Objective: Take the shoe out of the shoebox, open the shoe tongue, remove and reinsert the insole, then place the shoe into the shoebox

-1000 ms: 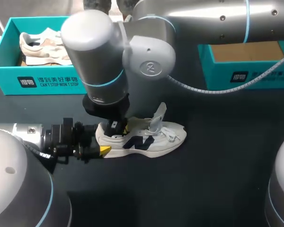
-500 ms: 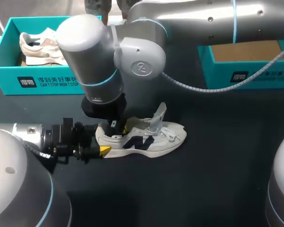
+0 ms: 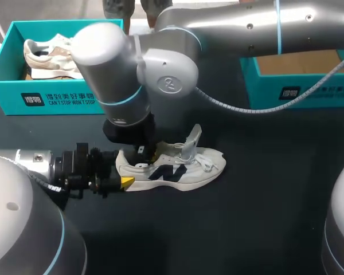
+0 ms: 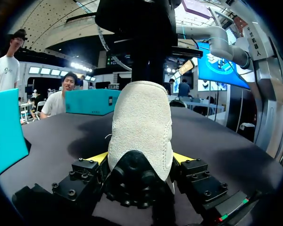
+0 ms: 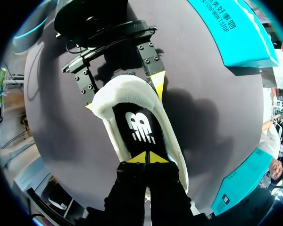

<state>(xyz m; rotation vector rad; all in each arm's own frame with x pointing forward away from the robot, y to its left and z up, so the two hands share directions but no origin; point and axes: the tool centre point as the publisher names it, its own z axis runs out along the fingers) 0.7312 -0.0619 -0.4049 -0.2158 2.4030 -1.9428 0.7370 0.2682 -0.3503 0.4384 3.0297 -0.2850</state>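
A white shoe [image 3: 183,171] with a dark side logo lies on the black table, toe pointing right and tongue [image 3: 192,140] raised. My left gripper [image 3: 125,170] comes in from the left and grips the shoe's heel [image 4: 141,122], one yellow-tipped finger [image 4: 100,157] on each side. My right arm reaches over from the right. Its gripper [image 5: 148,157] points down into the shoe's mouth, shut, with its yellow tips over the black insole [image 5: 140,125]. I cannot tell if the insole is pinched. In the head view the right wrist hides most of that gripper [image 3: 147,153].
A teal shoebox [image 3: 46,97] at the back left holds another pale shoe [image 3: 49,57]. A second teal box [image 3: 298,86] with a brown inside stands at the back right. The table in front of and to the right of the shoe is bare.
The right arm's wrist swayed slightly to the left and back over the heel. The shoe and the left gripper have stayed where they were.
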